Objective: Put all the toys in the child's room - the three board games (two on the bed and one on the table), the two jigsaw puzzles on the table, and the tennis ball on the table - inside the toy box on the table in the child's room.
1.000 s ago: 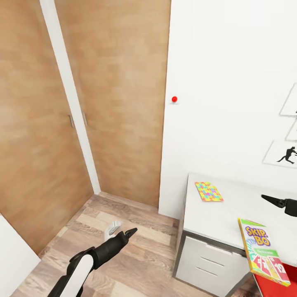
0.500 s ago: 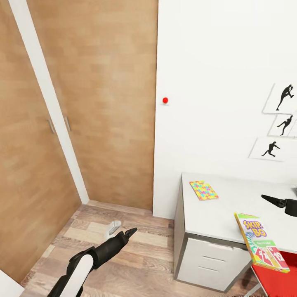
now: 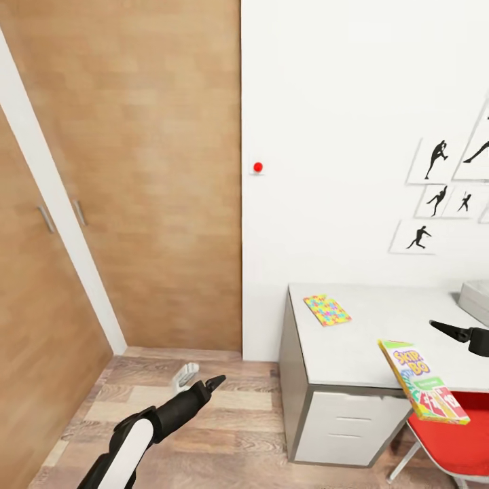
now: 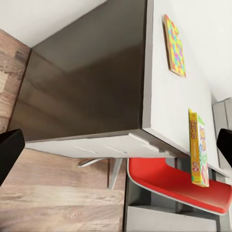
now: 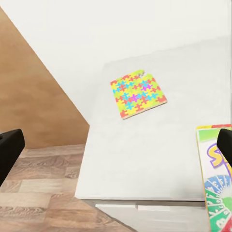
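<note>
Right hand (image 3: 454, 331), grip unclear, beside board game (image 3: 421, 390) whose long axis crosses table (image 3: 360, 339) edge.

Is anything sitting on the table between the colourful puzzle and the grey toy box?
Nothing visible blocks it. The jigsaw puzzle lies flat near the table's wall end, and the toy box peeks in at the far right. Bare tabletop lies between them. The Skip-Bo board game sits nearer the front edge, off that line.
</note>
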Robot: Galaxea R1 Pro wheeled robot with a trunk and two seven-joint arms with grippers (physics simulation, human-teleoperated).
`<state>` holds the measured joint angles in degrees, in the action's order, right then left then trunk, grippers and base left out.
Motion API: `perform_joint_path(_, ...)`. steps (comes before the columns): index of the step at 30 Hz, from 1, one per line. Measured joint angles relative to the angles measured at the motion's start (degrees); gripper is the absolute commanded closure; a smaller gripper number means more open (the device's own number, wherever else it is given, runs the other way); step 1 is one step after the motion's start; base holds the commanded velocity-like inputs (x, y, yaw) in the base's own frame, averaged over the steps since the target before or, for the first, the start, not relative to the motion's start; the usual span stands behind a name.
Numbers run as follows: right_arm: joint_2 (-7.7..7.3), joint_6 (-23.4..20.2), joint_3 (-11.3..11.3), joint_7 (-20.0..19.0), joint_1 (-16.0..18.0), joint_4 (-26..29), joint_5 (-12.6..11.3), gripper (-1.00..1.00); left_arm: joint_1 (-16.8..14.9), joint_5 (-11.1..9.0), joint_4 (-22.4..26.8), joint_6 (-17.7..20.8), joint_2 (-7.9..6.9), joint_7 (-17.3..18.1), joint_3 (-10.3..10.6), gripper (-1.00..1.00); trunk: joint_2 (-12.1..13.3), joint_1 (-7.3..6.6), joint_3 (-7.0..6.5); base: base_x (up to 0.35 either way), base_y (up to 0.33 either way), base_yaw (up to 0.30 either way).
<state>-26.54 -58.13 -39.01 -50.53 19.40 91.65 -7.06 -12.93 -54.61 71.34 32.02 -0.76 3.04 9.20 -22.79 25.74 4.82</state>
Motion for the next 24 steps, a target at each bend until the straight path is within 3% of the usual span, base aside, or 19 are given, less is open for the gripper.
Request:
perform_joint_path(8, -0.03, 0.5, -0.1, -0.1, -0.1, -0.1, 0.0, -1.0, 0.0, 0.0, 0.0, 0.0, -0.05, 0.0, 0.0, -1.0, 0.0, 0.0, -0.1, 0.034, 0.307, -0.178)
perform_joint_path(24, 0.04, 4.2, -0.2, -0.7, -0.5, -1.9, -0.6, -1.0, 0.0, 0.0, 0.0, 0.0, -0.03, 0.1, 0.0, -1.0, 0.0, 0.01, -0.13, 0.005, 0.308, -0.029)
